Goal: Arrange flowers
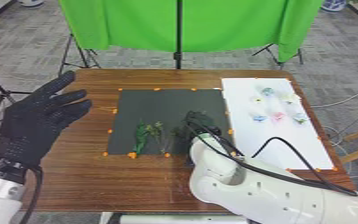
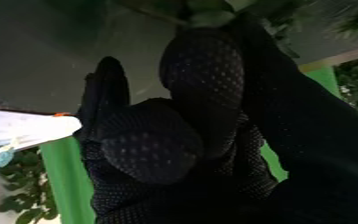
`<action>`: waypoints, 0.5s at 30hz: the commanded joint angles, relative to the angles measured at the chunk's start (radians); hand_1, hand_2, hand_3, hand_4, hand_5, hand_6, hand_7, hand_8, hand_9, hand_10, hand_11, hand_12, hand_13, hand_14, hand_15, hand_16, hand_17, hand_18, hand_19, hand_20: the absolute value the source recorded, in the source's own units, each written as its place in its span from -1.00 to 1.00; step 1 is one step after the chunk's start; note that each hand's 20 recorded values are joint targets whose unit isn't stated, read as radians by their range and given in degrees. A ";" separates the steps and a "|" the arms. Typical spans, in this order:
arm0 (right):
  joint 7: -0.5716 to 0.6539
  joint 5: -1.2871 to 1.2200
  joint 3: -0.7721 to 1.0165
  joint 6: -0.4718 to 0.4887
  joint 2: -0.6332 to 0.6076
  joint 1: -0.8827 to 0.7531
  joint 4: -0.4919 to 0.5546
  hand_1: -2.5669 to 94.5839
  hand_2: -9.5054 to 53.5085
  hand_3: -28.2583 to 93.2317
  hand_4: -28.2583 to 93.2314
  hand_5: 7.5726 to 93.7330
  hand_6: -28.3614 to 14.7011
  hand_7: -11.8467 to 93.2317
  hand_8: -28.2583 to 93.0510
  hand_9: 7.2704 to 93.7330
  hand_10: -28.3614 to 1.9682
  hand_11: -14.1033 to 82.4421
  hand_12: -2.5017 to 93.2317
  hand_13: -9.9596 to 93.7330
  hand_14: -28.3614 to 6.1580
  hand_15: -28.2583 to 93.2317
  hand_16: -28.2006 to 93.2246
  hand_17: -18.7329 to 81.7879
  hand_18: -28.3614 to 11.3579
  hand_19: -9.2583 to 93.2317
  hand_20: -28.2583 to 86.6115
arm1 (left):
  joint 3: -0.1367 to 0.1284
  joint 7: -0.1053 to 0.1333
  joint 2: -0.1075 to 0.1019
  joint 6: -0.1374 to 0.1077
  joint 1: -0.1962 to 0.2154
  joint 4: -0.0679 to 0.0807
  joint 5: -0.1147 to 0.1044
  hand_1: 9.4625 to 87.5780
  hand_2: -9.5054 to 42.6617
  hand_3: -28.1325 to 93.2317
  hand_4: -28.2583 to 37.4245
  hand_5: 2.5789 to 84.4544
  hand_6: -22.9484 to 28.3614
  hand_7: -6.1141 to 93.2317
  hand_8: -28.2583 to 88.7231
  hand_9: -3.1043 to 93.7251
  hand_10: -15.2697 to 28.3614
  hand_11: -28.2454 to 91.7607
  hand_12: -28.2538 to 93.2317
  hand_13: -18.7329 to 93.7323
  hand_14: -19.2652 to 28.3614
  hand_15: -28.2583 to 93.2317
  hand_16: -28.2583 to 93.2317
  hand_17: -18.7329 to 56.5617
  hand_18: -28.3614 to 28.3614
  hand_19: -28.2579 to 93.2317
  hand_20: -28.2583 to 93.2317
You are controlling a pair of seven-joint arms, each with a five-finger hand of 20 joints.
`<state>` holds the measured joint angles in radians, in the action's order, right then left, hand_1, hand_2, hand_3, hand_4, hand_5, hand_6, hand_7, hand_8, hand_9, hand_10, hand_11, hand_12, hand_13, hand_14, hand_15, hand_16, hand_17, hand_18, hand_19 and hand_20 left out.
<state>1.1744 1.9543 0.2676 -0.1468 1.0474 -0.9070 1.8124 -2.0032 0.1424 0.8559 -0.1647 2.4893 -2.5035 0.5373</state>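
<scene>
Greenery [image 2: 213, 19] appears pinched at the tips of the right hand [image 2: 202, 65], whose other visible fingers are bent in toward the palm. In the head view this grip is just right of the middle of the frame, over the right part of a black sheet [image 1: 180, 100]; whether the stem touches the sheet cannot be told.

Beside it, toward the left of the frame, lie a broad-leaved sprig [image 1: 141, 137] and a finer sprig [image 1: 158, 134], close together. Farther out, at the right of the frame, a white sheet [image 1: 291, 150] bears the loose blooms, among them a pink flower [image 1: 278, 116] and a pale blue flower [image 1: 259, 118]. The left hand [image 1: 33, 125] is spread above the surface [image 1: 149, 185] at the left of the frame, well apart from the plants.

The step in hand looks to be placing the foliage, with the blooms likely to follow. The next move calls for settling the stem near the two sprigs at a pleasing angle, then loosening the pinch gently, since leaves could snag on the glove and drag the piece askew.
</scene>
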 commanded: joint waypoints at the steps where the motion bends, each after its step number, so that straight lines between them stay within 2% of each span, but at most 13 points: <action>1: 0.062 0.002 -0.027 0.020 0.002 0.039 -0.056 0.09 -1.00 0.65 -0.90 0.98 0.17 -0.41 -0.31 1.00 0.18 0.27 -0.67 0.93 0.23 0.62 -0.22 0.16 -0.75 1.00 -0.25 | 0.011 -0.017 0.004 0.002 -0.004 -0.004 0.004 -0.65 -0.32 0.70 -0.90 -0.32 0.19 -0.56 -0.70 -0.35 0.69 -0.06 -0.35 -0.30 1.00 0.29 -0.69 -0.77 0.97 0.44 -0.28; 5: 0.080 0.023 -0.036 0.031 -0.004 0.044 -0.062 0.09 -1.00 0.65 -0.91 0.98 0.18 -0.40 -0.32 1.00 0.19 0.27 -0.67 0.93 0.24 0.62 -0.23 0.18 -0.76 1.00 -0.24 | 0.012 -0.017 0.005 -0.003 -0.005 -0.005 0.005 -0.65 -0.32 0.70 -0.90 -0.32 0.19 -0.55 -0.70 -0.35 0.69 -0.06 -0.35 -0.30 1.00 0.29 -0.69 -0.77 0.97 0.44 -0.28; 7: 0.083 0.024 -0.026 0.042 -0.004 0.036 -0.056 0.08 -1.00 0.66 -0.91 0.98 0.18 -0.41 -0.33 1.00 0.19 0.27 -0.67 0.94 0.25 0.61 -0.23 0.19 -0.76 1.00 -0.24 | 0.004 -0.019 0.010 0.000 0.003 -0.009 0.008 -0.65 -0.32 0.70 -0.90 -0.32 0.19 -0.55 -0.70 -0.35 0.69 -0.06 -0.35 -0.30 1.00 0.29 -0.69 -0.77 0.97 0.44 -0.28; 8: 0.082 0.028 -0.029 0.045 -0.005 0.039 -0.052 0.06 -1.00 0.67 -0.90 0.98 0.18 -0.41 -0.33 1.00 0.19 0.28 -0.67 0.94 0.26 0.61 -0.23 0.20 -0.76 1.00 -0.24 | -0.001 -0.012 0.011 -0.001 0.012 -0.012 0.009 -0.65 -0.32 0.70 -0.90 -0.32 0.18 -0.55 -0.70 -0.35 0.69 -0.06 -0.35 -0.30 1.00 0.29 -0.68 -0.77 0.97 0.44 -0.28; 9: 0.083 0.033 -0.024 0.056 -0.006 0.035 -0.049 0.04 -1.00 0.67 -0.90 0.99 0.18 -0.41 -0.34 1.00 0.19 0.28 -0.67 0.95 0.26 0.61 -0.23 0.20 -0.77 1.00 -0.24 | 0.000 -0.022 0.012 0.000 0.005 -0.010 0.008 -0.65 -0.32 0.70 -0.90 -0.32 0.18 -0.55 -0.70 -0.35 0.69 -0.06 -0.35 -0.30 1.00 0.29 -0.69 -0.77 0.97 0.44 -0.28; 13: 0.076 0.042 -0.039 0.059 -0.011 0.055 -0.037 -0.01 -0.99 0.66 -0.91 0.99 0.19 -0.42 -0.39 1.00 0.19 0.28 -0.67 0.95 0.26 0.61 -0.23 0.21 -0.77 1.00 -0.24 | -0.003 -0.026 0.010 -0.002 0.003 -0.010 0.009 -0.65 -0.32 0.70 -0.90 -0.32 0.18 -0.55 -0.70 -0.35 0.69 -0.06 -0.35 -0.31 1.00 0.29 -0.68 -0.77 0.97 0.44 -0.28; 15: 0.074 0.045 -0.038 0.063 -0.010 0.059 -0.032 -0.03 -1.00 0.65 -0.91 0.99 0.20 -0.43 -0.40 1.00 0.18 0.26 -0.67 0.95 0.25 0.60 -0.22 0.21 -0.77 1.00 -0.25 | -0.002 -0.027 0.008 -0.011 0.004 -0.013 0.009 -0.65 -0.32 0.70 -0.90 -0.32 0.19 -0.55 -0.70 -0.35 0.69 -0.06 -0.35 -0.30 1.00 0.29 -0.69 -0.77 0.97 0.44 -0.28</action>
<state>1.2435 1.9790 0.2403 -0.1078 1.0488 -0.8571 1.7671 -2.0011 0.1326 0.8573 -0.1644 2.4819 -2.5035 0.5398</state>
